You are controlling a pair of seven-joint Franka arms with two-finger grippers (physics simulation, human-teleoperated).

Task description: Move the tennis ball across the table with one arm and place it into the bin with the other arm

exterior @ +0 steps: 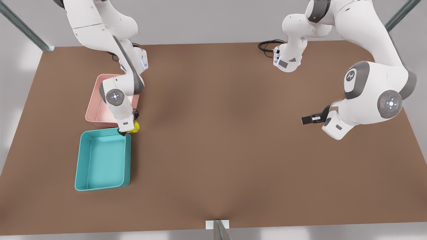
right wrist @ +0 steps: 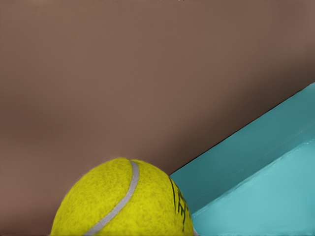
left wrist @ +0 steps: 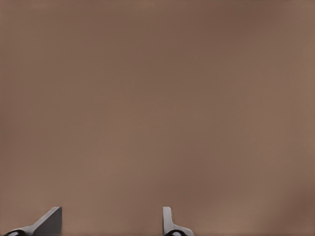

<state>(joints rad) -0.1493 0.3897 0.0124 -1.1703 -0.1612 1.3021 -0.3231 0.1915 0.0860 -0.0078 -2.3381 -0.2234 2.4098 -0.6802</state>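
Spreading across nearly the whole front view, the brown tabletop [exterior: 233, 150] carries two tubs on the front view's left. The teal bin [exterior: 101, 160] lies nearer the camera, with nothing visible inside it. The pink tub [exterior: 96, 106] sits just beyond it, a narrow strip of brown between the two, and is partly covered by an arm.

Two white arms reach in from the far edge. The one on the front view's left bends down over the pink tub and ends at the far corner of the teal bin on its inner side; the right wrist view rides on it, since that view shows the ball and a teal wall close up. The right hand [exterior: 128, 129] has the tennis ball [exterior: 134, 127] between its fingers, closed on it. The ball hangs at the bin's corner, beside the rim rather than clearly over the inside; in the right wrist view the tennis ball [right wrist: 123, 201] sits next to the bin wall [right wrist: 256, 167] with bare tabletop beyond.

The other arm waits on the front view's right, well apart from both tubs. Its left hand [exterior: 308, 119] points toward the middle of the tabletop. In the left wrist view the two fingers [left wrist: 49, 222] stand apart with nothing between them, above plain brown surface.
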